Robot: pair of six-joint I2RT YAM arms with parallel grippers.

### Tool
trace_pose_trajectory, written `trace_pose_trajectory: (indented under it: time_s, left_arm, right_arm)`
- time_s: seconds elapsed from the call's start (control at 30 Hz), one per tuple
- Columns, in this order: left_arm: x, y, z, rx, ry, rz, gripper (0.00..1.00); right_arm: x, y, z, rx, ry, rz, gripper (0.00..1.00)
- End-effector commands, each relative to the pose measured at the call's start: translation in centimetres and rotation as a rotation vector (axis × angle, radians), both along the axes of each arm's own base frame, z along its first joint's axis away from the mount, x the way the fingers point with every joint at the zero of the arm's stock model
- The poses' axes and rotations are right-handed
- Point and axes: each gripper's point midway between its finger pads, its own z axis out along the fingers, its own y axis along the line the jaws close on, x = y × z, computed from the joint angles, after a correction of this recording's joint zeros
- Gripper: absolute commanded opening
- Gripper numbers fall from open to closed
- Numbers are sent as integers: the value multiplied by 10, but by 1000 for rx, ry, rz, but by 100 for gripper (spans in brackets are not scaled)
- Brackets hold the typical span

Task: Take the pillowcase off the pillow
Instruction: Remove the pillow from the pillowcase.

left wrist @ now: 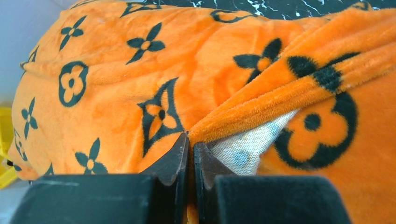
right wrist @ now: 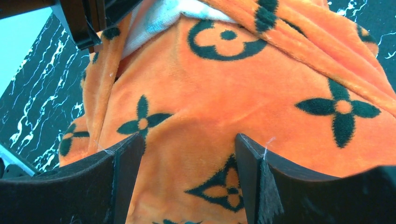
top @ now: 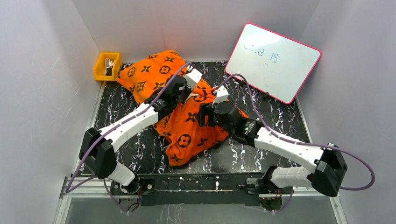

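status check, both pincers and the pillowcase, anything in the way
Left pincer shut on pillowcase hem. Right pincer open over it, holding nothing. White pillow showing under the hem. Nothing in the way.

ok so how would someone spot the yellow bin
Take the black marbled table and go to its far left corner. The bin sits there, just left of the orange pillowcase. It is the only yellow thing in the scene, a small open box with something pale inside.
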Motion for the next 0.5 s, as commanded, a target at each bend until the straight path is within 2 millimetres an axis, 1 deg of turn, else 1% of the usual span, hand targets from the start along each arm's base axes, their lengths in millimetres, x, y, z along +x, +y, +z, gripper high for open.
trace_pose_trajectory:
  time_s: [0.0,0.1,0.17,0.2,0.23,0.33,0.4,0.47]
  left_arm:
    - [16,25,39,-106,-66,141,0]
    - [16,24,35,-114,-54,134,0]
    - [15,24,30,-114,-39,131,0]
    - [15,24,28,-116,-34,131,0]
    - [16,24,26,-117,-29,134,0]
    - [17,28,19,-129,-11,149,0]
    - [18,31,14,-139,1,157,0]
    - [21,35,12,-148,12,168,0]
  right_arm:
    - [21,14,44,108,-109,-89,80]
    - [28,24,41,98,-117,-96,78]
    - [32,32,40,82,-116,-103,74]
    - [34,35,39,70,-115,-109,70]
    - [35,38,37,56,-115,-114,64]
    - [38,43,31,14,-109,-131,39]
    - [38,43,24,-18,-100,-141,23]
    - [35,38,13,-60,-80,-146,8]
